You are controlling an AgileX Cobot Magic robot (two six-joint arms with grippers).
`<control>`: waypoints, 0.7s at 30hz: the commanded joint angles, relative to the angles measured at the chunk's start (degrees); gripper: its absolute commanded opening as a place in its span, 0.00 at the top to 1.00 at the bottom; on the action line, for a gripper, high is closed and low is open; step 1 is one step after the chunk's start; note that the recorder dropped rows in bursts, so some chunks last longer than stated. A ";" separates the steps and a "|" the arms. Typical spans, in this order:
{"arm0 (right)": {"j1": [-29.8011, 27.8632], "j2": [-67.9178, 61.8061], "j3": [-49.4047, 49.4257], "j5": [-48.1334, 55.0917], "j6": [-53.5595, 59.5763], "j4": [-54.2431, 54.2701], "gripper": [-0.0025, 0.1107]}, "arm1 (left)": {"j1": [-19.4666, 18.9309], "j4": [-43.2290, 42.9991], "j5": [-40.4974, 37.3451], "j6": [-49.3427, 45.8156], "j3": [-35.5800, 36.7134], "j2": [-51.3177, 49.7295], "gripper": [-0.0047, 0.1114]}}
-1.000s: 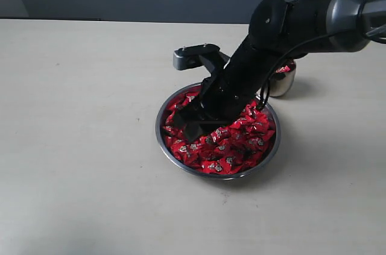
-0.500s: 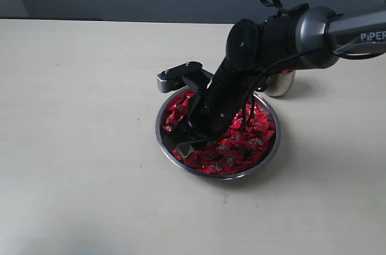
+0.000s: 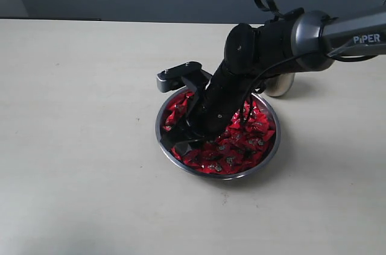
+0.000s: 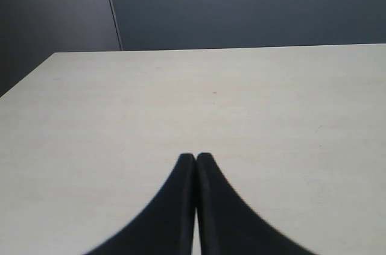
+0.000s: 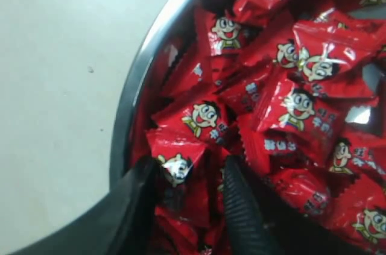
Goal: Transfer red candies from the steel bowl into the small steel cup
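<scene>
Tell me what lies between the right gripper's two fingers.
Red candies: in the right wrist view, the right gripper stands in the steel bowl's pile, and wrapped candies fill the gap between its open fingers.

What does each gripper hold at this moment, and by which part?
Nothing is held. The right gripper stands open in the wide shiny steel bowl, its fingers either side of one red-wrapped candy. The left gripper is shut and empty.

light: bright, even | shadow: soft, beside steel bowl (image 3: 224,175) | glare: on red candies (image 5: 301,104) | focus: slightly soft
</scene>
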State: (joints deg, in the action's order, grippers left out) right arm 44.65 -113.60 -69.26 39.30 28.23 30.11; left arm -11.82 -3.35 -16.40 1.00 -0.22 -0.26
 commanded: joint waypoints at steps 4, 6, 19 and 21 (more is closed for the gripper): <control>0.02 0.05 -0.26 -0.52 0.24 -0.54 0.65 | 0.55 -0.33 0.10 0.15 0.22 0.26 0.96; 0.02 -0.34 -0.26 -0.29 0.24 -1.25 0.65 | 0.55 -0.33 0.10 0.15 0.22 0.26 0.96; 0.02 -2.13 -0.26 -1.46 0.24 -1.44 0.65 | 0.55 -0.33 0.10 0.15 0.22 0.26 0.96; 0.02 -2.13 -0.26 -1.44 0.24 -1.44 0.68 | 0.55 -0.33 0.10 0.15 0.22 0.26 0.96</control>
State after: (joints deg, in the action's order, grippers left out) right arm 44.65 -115.69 -69.26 38.21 28.23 29.12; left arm -11.82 -3.35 -16.40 1.00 -0.22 -0.26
